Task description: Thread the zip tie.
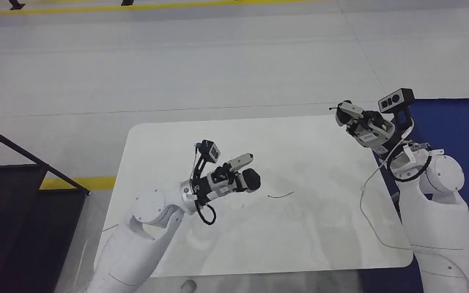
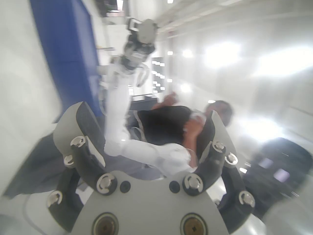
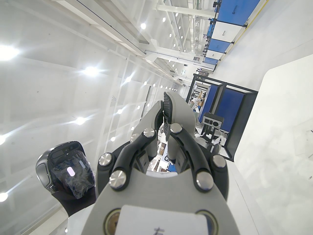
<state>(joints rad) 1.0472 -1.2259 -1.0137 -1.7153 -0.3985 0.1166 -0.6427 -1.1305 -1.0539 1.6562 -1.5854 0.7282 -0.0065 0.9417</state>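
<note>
Currently zip tie (image 1: pixel 280 195) flat on white tabletop (image 1: pixel 330 234), slightly bowed, long axis running left-right. Left tool (image 1: pixel 247 170) spread wide, empty, near it. Right tool (image 1: pixel 343 111) pinched closed on another zip tie, well apart.

Table (image 1: pixel 315 146): one. Zip ties (image 1: pixel 280 195): two, thin and dark, one on the table and one in the right gripper. Arms: two, namely left arm (image 1: pixel 157 209) and right arm (image 1: pixel 440 176). Grippers: two, one per arm, namely left gripper (image 1: pixel 248 168) and right gripper (image 1: pixel 343 110).

Zip tie (image 1: pixel 280 195) on table (image 1: pixel 315 234), near left pincer (image 1: pixel 248 170)
</note>
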